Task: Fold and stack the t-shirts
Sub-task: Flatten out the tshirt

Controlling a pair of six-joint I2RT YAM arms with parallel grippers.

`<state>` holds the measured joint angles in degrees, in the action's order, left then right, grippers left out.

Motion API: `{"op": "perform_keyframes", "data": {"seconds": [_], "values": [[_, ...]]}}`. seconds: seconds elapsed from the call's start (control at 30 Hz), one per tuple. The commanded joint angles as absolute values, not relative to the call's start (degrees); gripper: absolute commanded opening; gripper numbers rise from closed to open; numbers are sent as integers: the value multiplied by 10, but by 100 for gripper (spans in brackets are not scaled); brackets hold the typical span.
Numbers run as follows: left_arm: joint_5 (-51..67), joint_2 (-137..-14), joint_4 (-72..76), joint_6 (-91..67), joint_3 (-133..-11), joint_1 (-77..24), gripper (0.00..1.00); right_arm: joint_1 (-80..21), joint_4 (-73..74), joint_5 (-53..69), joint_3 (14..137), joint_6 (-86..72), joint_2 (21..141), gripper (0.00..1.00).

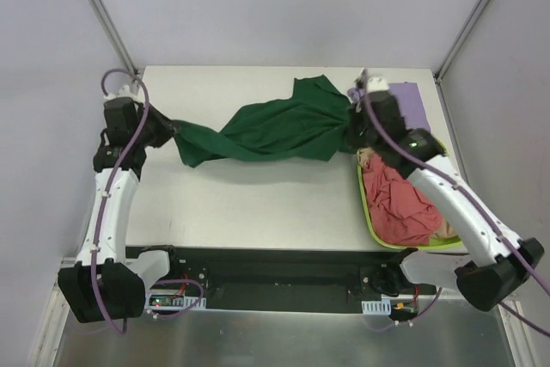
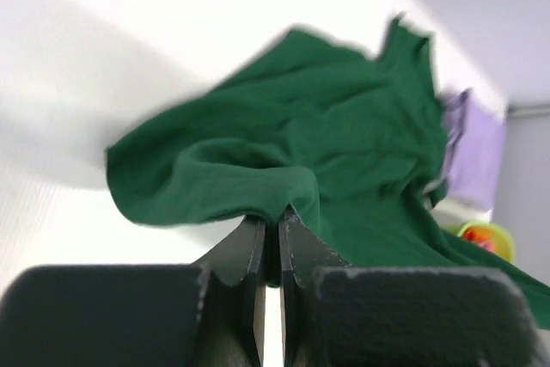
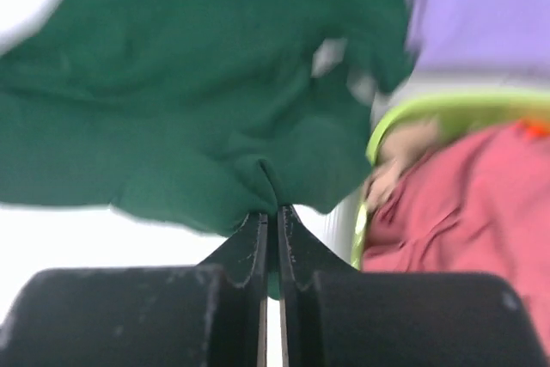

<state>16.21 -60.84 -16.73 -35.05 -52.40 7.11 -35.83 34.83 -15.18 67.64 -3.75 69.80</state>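
The dark green t-shirt (image 1: pixel 275 129) hangs stretched between both grippers above the table. My left gripper (image 1: pixel 174 130) is shut on its left end; the cloth (image 2: pixel 326 152) is pinched between the jaws (image 2: pixel 271 217). My right gripper (image 1: pixel 352 131) is shut on its right end, with the cloth (image 3: pixel 189 92) bunched at the jaw tips (image 3: pixel 272 211). The lilac-purple t-shirt (image 1: pixel 411 102) lies flat at the far right corner. The pinkish-red t-shirt (image 1: pixel 397 199) is crumpled in the basket. A beige t-shirt (image 1: pixel 370 159) peeks out beside it.
The lime-green plastic basket (image 1: pixel 364 199) stands at the right side of the table, under my right arm. It also shows in the right wrist view (image 3: pixel 430 109). The white table (image 1: pixel 258 212) has walls behind and at both sides.
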Motion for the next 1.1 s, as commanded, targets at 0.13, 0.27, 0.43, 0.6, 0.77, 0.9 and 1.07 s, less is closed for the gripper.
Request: {"op": "perform_keyframes", "data": {"seconds": [0.13,0.27,0.43,0.6,0.77,0.9,1.07], "values": [[98,-632,-284,-370,-785,76,0,-267,460,-187,1022,107,701,0],[117,-636,-303,-375,-880,77,0,-262,496,-186,1151,155,726,0],[97,-593,-322,-391,-942,77,0,-263,504,-149,1266,185,716,0],[63,-526,-334,-386,-1004,77,0,-262,444,-42,1272,179,648,0],[33,-473,-345,-378,-1071,77,0,-263,387,32,1277,160,581,0],[9,-455,-354,-369,-1127,77,0,-262,380,74,1316,144,569,0],[23,-472,-366,-369,-1173,76,0,-263,358,62,1336,147,580,0]]}}
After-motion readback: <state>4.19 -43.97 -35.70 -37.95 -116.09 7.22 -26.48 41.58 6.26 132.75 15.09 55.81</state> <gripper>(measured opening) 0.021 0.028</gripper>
